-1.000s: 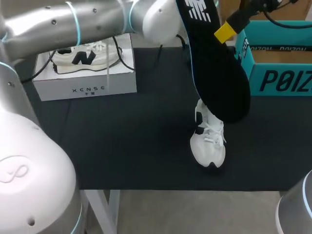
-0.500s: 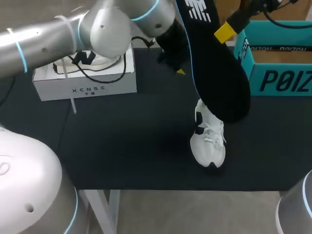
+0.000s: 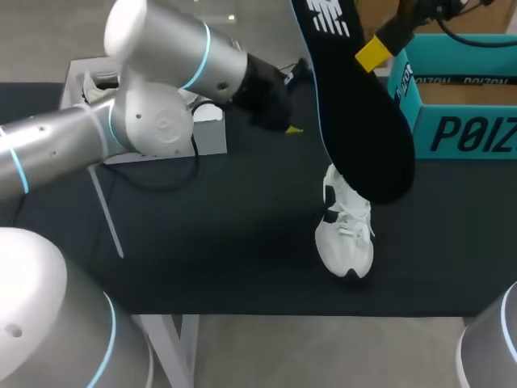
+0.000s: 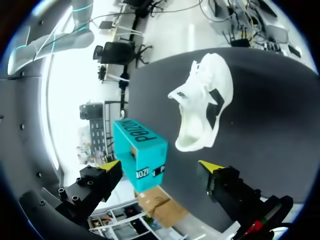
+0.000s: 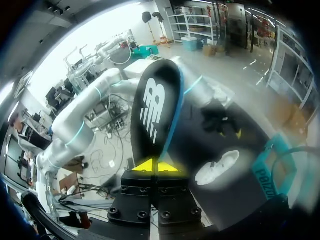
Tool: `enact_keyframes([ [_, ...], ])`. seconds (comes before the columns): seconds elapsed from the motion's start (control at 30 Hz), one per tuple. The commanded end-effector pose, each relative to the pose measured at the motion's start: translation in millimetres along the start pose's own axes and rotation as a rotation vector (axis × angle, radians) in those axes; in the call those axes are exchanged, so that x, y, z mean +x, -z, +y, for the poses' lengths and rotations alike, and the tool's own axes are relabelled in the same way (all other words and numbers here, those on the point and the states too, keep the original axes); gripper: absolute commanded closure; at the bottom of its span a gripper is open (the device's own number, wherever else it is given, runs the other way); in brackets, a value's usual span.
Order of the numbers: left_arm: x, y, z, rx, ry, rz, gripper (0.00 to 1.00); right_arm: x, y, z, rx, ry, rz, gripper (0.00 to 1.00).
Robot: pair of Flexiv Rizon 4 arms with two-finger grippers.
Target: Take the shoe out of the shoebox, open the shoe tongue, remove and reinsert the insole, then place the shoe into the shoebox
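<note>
Right gripper clamped on black insole; insole held up off table, hanging over white shoe. Shoe stands on black table, outside teal shoebox, near it. Left gripper fingers spread, nothing held; shoe ahead of it, apart.

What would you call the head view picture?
Right jaws hold the insole over the shoe, left arm beside it.
</note>
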State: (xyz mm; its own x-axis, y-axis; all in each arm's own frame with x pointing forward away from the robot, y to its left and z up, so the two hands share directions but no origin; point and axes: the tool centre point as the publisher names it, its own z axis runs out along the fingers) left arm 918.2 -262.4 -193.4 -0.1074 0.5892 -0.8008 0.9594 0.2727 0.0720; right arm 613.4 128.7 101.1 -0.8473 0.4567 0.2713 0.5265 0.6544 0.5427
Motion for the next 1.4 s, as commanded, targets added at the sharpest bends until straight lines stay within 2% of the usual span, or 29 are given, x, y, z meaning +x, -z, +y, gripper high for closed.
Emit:
enact_keyframes([
  [0.03, 2.6, -1.2, -0.8, 0.001, -0.002, -0.055, 0.00, -0.6, 0.3, 2.2, 0.005, -0.001, 0.000, 1.00],
  [0.07, 2.6, -1.2, -0.8, 0.001, -0.002, -0.055, 0.00, -0.6, 0.3, 2.2, 0.005, -0.001, 0.000, 1.00],
  [0.13, -15.5, 7.0, 1.2, 0.055, -0.081, -0.135, 0.00, -0.6, 0.3, 2.2, 0.005, -0.001, 0.000, 1.00],
  [0.27, -32.5, 20.3, 6.4, 0.134, -0.176, -0.230, 0.00, -0.6, 0.3, 2.2, 0.005, -0.001, 0.000, 1.00],
  [0.4, -37.8, 33.8, 12.5, 0.180, -0.220, -0.325, 0.00, -0.6, 0.3, 2.2, 0.005, -0.001, 0.000, 1.00],
  [0.57, -40.9, 42.4, 7.2, 0.220, -0.276, -0.418, 0.00, -0.6, 0.3, 2.2, 0.005, -0.001, 0.000, 1.00],
  [0.67, -41.1, 46.3, -1.4, 0.196, -0.300, -0.449, 0.00, -0.6, 0.3, 2.2, 0.005, -0.001, 0.000, 1.00],
  [0.77, -40.8, 49.6, -13.1, 0.107, -0.326, -0.469, 0.00, -0.6, 0.3, 2.2, 0.005, -0.001, 0.000, 1.00],
  [0.87, -44.1, 49.2, -32.3, -0.016, -0.411, -0.452, 0.00, -0.6, 0.3, 2.2, 0.005, -0.001, 0.000, 1.00],
  [0.97, -49.7, 49.0, -43.8, -0.048, -0.412, -0.513, 0.00, -0.6, 0.3, 2.2, 0.005, -0.001, 0.000, 1.00],
  [1.13, -56.9, 54.5, -46.6, -0.057, -0.344, -0.631, 0.00, -0.6, 0.3, 2.2, 0.005, -0.001, 0.000, 1.00],
  [1.2, -57.0, 61.0, -44.0, -0.014, -0.299, -0.706, 0.00, -0.6, 0.3, 2.2, 0.005, -0.001, 0.000, 1.00],
  [1.4, -48.7, 70.1, -37.8, 0.056, -0.266, -0.752, 0.00, -0.6, 0.3, 2.2, 0.005, -0.001, 0.000, 1.00],
])
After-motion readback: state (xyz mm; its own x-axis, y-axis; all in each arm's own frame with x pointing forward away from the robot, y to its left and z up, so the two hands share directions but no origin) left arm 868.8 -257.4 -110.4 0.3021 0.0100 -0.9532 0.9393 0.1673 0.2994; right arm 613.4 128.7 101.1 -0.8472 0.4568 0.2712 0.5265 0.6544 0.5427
